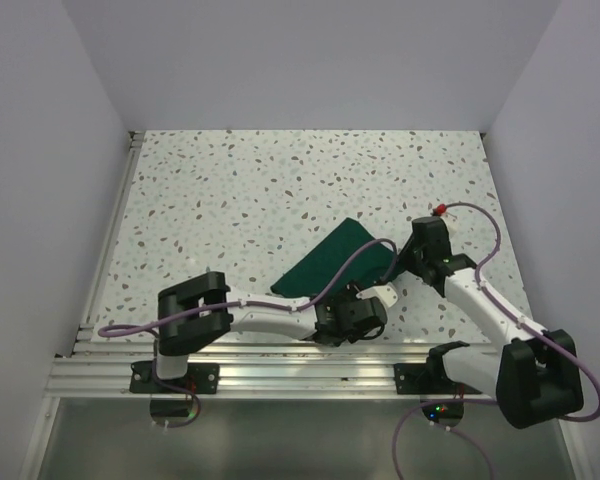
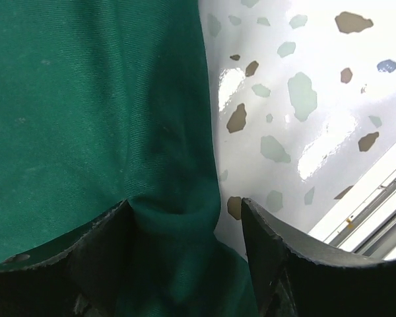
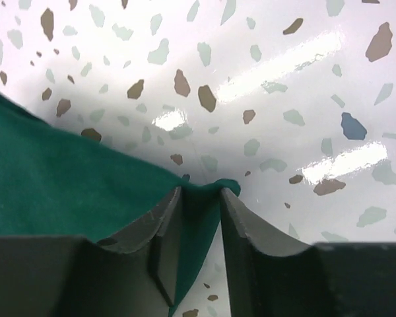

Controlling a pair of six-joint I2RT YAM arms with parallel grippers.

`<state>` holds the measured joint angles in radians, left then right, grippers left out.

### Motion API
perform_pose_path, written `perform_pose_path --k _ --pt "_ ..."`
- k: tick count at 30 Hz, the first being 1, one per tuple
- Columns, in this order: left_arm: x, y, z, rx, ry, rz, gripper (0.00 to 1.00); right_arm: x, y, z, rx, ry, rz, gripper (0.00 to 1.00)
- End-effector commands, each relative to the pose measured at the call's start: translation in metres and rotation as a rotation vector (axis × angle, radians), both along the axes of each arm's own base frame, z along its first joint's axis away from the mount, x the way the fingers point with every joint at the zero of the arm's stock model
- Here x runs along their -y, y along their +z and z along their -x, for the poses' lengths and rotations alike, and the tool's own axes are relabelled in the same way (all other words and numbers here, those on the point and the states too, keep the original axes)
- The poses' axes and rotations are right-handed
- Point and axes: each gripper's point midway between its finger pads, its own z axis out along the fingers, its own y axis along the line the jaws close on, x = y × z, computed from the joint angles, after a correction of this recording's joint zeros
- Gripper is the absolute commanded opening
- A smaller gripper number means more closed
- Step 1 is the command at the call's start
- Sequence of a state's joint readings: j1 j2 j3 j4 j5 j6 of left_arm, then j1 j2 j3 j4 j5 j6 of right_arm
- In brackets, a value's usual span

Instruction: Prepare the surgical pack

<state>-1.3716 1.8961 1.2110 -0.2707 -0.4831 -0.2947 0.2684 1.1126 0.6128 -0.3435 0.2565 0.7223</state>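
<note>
— Where's the surgical pack (image 1: 330, 262)?
— Toward the near edge of the table (image 1: 230, 190), right of middle: dark green matte cloth, folded into a rough wedge, lying slantwise.
— Flat?
— Mostly; its right corner seems bunched and slightly raised, hard to judge.

The left arm (image 1: 265, 318) lies low and stretches from its base to the right, toward the middle, and its wrist turns to the far side. The left pincer (image 2: 185, 206) is held wide apart; its two dark fingers (image 2: 92, 257) stand on both sides of an edge of the surgical pack (image 1: 330, 262), and one finger does not touch it. The right arm (image 1: 480, 300) rises from its base and reaches to the far left, with the wrist bent down. The right pincer (image 3: 200, 193) has its fingers near together, and they pinch a corner of the same cloth between them.
</note>
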Motion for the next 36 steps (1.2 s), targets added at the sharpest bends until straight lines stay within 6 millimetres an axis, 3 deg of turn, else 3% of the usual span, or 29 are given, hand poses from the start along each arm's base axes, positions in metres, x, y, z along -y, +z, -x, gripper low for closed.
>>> perform_pose_path --k 1,4,10,12,15,18,26,31,36 --pt "-0.029 -0.005 0.008 -0.005 0.012 -0.093 0.69 0.007 0.002 -0.020 0.052 0.011 0.003 0.32" --pt "-0.030 0.004 0.007 -0.001 0.024 -0.079 0.71 0.010 0.006 -0.026 0.063 0.006 0.004 0.32" --pt "-0.029 0.032 0.005 0.006 0.063 -0.026 0.77 0.015 0.016 -0.029 0.075 0.000 0.014 0.47" --pt "-0.027 0.043 0.006 -0.002 0.075 0.008 0.80 0.016 0.016 -0.027 0.058 0.002 0.006 0.65" --pt "-0.028 0.060 0.007 -0.009 0.087 0.048 0.84 0.011 0.013 -0.019 0.023 0.008 -0.030 0.83" --pt "-0.032 0.071 0.008 -0.014 0.109 0.060 0.86 0.003 0.012 -0.010 0.008 0.028 -0.078 0.92" --pt "-0.084 0.076 0.011 -0.123 0.292 0.089 0.93 0.010 0.029 0.007 -0.003 0.070 -0.026 0.92" --pt "-0.114 0.065 0.032 -0.223 0.359 0.065 0.97 -0.007 0.044 0.016 0.069 0.216 -0.064 0.92" --pt "-0.122 0.064 0.047 -0.314 0.388 0.131 0.97 -0.034 0.051 0.014 0.145 0.404 -0.115 0.90"
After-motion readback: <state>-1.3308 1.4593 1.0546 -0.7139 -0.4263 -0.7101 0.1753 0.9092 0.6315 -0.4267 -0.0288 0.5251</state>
